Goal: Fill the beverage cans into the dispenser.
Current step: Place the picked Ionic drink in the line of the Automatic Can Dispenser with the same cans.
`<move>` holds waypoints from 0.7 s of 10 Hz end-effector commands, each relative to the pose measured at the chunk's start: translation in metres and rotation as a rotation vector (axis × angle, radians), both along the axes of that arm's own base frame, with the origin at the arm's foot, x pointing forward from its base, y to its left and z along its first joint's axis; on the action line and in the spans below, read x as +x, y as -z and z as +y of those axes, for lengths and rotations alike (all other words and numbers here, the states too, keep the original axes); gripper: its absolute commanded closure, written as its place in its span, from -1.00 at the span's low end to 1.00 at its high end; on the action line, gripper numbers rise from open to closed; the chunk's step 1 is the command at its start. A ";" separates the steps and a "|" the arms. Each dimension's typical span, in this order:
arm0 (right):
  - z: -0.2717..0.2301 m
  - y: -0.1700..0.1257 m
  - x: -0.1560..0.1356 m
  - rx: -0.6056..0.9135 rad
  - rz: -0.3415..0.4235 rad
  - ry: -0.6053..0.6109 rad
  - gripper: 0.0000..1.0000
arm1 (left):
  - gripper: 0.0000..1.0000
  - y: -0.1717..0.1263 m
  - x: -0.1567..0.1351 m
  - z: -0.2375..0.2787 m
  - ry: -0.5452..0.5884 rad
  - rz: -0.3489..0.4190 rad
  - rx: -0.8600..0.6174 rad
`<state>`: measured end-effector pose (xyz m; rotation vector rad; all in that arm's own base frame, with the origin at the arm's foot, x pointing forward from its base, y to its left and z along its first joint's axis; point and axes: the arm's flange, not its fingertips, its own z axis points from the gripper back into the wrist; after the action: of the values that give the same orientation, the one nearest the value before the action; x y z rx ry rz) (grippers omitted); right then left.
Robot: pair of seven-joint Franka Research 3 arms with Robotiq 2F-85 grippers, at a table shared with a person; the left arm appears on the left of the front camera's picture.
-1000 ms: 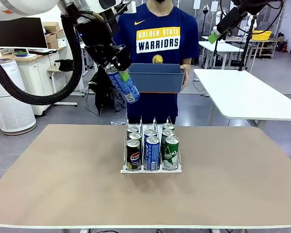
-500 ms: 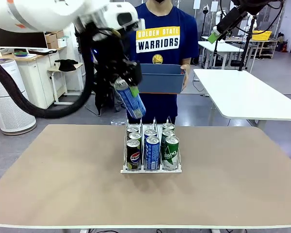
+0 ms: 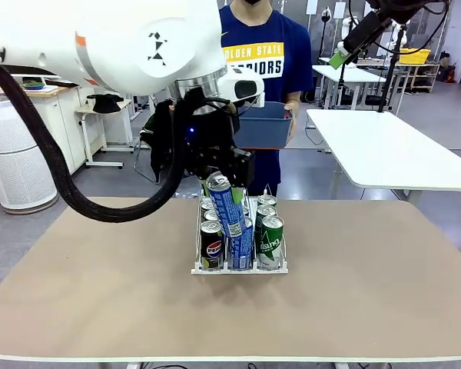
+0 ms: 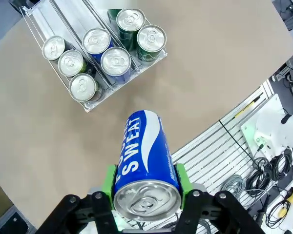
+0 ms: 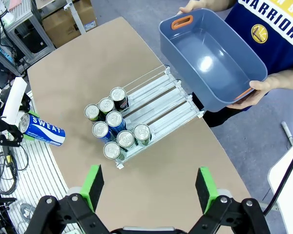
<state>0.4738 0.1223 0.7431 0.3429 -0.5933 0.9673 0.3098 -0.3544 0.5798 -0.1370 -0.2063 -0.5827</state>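
My left gripper (image 3: 221,178) is shut on a blue beverage can (image 3: 227,206), tilted just above the dispenser (image 3: 200,270). In the left wrist view the blue can (image 4: 143,153) sits between the green pads of my left gripper (image 4: 144,179), silver top toward the camera. The dispenser (image 4: 90,106) lies beyond it at the upper left. Several cans stand in its three lanes: black Pepsi (image 3: 211,246), blue (image 3: 242,243), green (image 3: 270,240). My right gripper (image 5: 149,187) is open and empty, high up to the right of the dispenser (image 5: 158,102); it also appears at the upper right (image 3: 344,51).
A person at the far side holds an empty blue-grey tub (image 3: 265,124) (image 5: 210,53) in both hands, behind the dispenser. Bare tan tabletop (image 3: 100,284) spreads left, right and in front of the rack. A white table (image 3: 392,154) stands at the right.
My left arm has swung the blue can from beside the tub down and right, to just above the dispenser's middle. The right gripper has not moved.
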 end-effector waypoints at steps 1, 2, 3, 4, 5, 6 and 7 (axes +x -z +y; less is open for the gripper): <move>-0.001 0.001 -0.001 0.010 -0.008 -0.011 -1.00 | -0.15 -0.010 -0.004 0.012 -0.025 -0.026 -0.004; -0.001 0.001 -0.001 0.010 -0.008 -0.011 -1.00 | -0.15 -0.010 -0.004 0.012 -0.025 -0.026 -0.004; -0.001 0.001 -0.001 0.010 -0.008 -0.011 -1.00 | -0.15 -0.010 -0.004 0.012 -0.025 -0.026 -0.004; -0.001 0.001 -0.001 0.010 -0.008 -0.011 -1.00 | -0.15 -0.005 0.000 0.004 -0.010 -0.008 -0.006; -0.001 0.001 -0.001 0.010 -0.008 -0.011 -1.00 | -0.15 0.008 0.011 -0.008 -0.031 -0.004 -0.019; -0.001 0.001 -0.001 0.010 -0.008 -0.011 -1.00 | -0.15 0.028 0.022 -0.025 -0.013 0.044 -0.013; -0.001 0.001 -0.001 0.010 -0.008 -0.011 -1.00 | -0.15 0.043 0.029 -0.032 0.009 0.066 -0.038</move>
<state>0.4738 0.1224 0.7432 0.3428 -0.5935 0.9674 0.3289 -0.3713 0.5452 -0.1568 -0.1622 -0.5854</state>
